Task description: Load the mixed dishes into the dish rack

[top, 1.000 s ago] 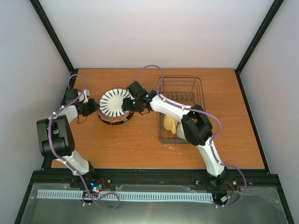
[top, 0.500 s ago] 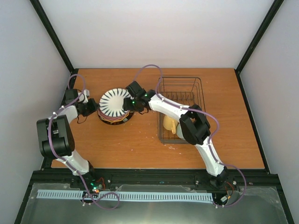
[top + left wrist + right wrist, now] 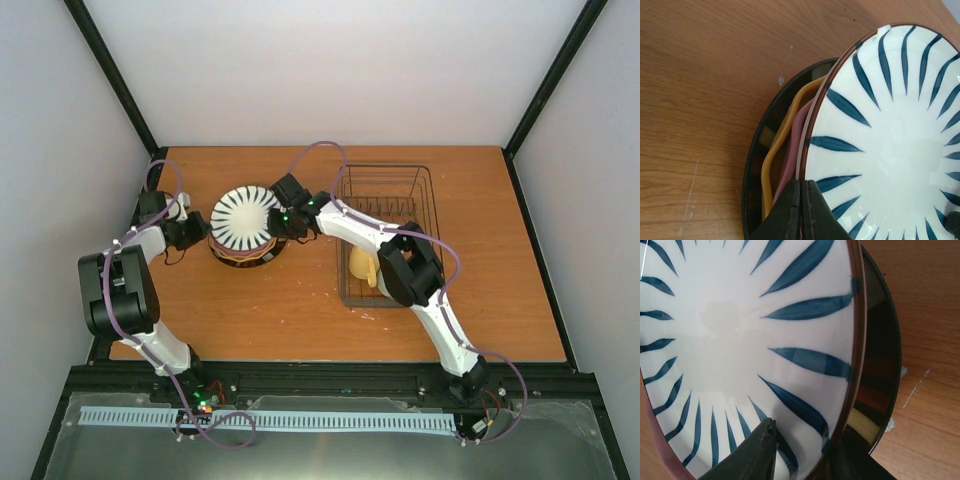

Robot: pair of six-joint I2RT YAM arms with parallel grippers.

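The right gripper [image 3: 805, 434] is closing on the striped plate [image 3: 745, 335]: one dark finger lies across the glossy white face and the other sits behind the thin brown rim. The plate is round and shallow, glazed white, with tapering dark blue strokes radiating from a bare centre. In the overhead view it sits tipped above the stack on the left half of the wooden table [image 3: 300, 320], its right edge at the gripper raised and its left edge low.

Beneath it the left wrist camera shows a dark-rimmed plate [image 3: 756, 165] lying flat on the table, its glossy black rim broken by orange and tan patches. Inside that rim are a wavy mustard-yellow edge [image 3: 771, 160] and a pink plate [image 3: 790, 160], nested close.

The left gripper [image 3: 801, 210] is at the low left edge of the stack. Its two matte black fingers are pressed together with only a thin seam between them, where the plate rims converge; whether they nip a rim cannot be told.

The dish rack [image 3: 410, 200], a rectangular basket of thin dark wire, stands to the right, apart from the stack. A pale yellow mug [image 3: 362, 265] rests in its near end. The tabletop is orange-brown with fine grain and pale scratches.
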